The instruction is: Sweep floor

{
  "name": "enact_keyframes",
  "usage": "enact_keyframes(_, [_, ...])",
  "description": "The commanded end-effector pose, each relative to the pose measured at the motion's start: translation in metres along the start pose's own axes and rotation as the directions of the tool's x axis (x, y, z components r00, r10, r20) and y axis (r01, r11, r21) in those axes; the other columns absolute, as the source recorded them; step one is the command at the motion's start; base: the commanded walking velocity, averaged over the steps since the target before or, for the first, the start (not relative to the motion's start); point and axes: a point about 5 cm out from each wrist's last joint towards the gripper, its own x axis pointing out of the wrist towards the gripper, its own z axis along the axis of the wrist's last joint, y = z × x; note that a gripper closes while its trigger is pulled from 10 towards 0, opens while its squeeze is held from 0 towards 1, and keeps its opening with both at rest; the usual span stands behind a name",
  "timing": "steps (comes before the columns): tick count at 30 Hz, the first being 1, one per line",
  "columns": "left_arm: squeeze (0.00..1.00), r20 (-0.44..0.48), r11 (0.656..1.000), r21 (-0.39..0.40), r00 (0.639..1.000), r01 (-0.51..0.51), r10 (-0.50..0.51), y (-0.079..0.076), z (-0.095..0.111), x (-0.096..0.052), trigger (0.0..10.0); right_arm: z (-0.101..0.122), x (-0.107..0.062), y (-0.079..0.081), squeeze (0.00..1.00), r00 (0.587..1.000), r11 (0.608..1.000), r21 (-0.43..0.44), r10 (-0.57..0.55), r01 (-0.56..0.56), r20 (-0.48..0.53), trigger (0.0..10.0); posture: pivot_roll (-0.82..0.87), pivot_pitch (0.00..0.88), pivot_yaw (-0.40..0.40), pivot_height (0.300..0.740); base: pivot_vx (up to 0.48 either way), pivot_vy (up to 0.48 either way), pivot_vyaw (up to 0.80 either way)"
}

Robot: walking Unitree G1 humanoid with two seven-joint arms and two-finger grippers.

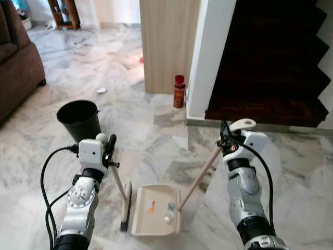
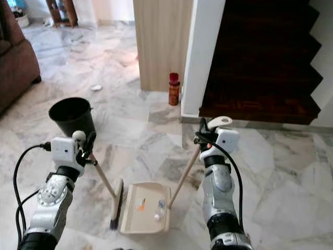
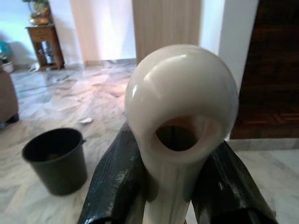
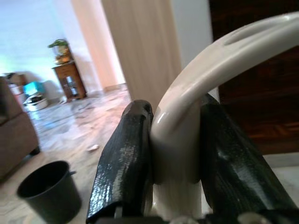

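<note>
Nearest on the marble floor [image 1: 156, 130] lies a cream dustpan [image 1: 156, 211], flat between the two arms, with an orange scrap and a few pale bits of litter inside it. Just beside its left edge rests the cream head of a small broom [image 1: 125, 205], bristles down, its stick slanting up to the left gripper [image 1: 106, 148]. That gripper's two black fingers [image 3: 114, 179] are clamped on the broom's cream handle just under its rounded, holed end. On the other side, the dustpan's long stick rises at a slant to the right gripper [image 1: 225, 138], whose fingers [image 4: 124, 161] are closed tight around the curved cream grip at the top. A little farther off, ahead of the left arm, a black bucket [image 1: 79, 120] stands upright. Beyond it a small white scrap [image 1: 101, 90] lies on the floor, and a red bottle [image 1: 179, 91] stands against the base of a wooden panel [image 1: 167, 44]. To the right, dark wooden stairs [image 1: 270, 62] climb away; a brown sofa [image 1: 18, 67] sits far left.
</note>
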Motion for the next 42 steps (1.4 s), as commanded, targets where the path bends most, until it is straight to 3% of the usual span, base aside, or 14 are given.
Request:
enact_keyframes(1, [0.0, 0.055, 1.0, 0.016, 0.998, 0.011, -0.012, -0.0006, 0.0118, 0.0025, 10.0, 0.01, 0.0086, 0.0037, 0.0, 0.999, 0.999, 0.032, 0.004, -0.005, 0.045, 10.0, 0.04, 0.0, -0.005, 0.74, 0.0, 0.0, 0.0])
enact_keyframes(12, [0.0, 0.05, 1.0, 0.01, 0.999, 0.017, -0.018, -0.0029, 0.0108, 0.0001, 10.0, 0.0104, 0.008, 0.0045, 0.0, 0.999, 0.999, 0.039, 0.01, -0.012, 0.051, 10.0, 0.04, 0.0, -0.008, 0.74, 0.0, 0.257, 0.0])
enact_keyframes(42, [0.0, 0.052, 1.0, 0.009, 0.998, -0.02, 0.019, 0.0009, 0.014, -0.0038, 10.0, 0.0134, 0.0124, 0.0099, 0.0, 0.998, 0.997, 0.056, 0.042, -0.045, 0.051, 10.0, 0.05, 0.0, -0.03, 0.74, 0.0, 0.476, 0.0])
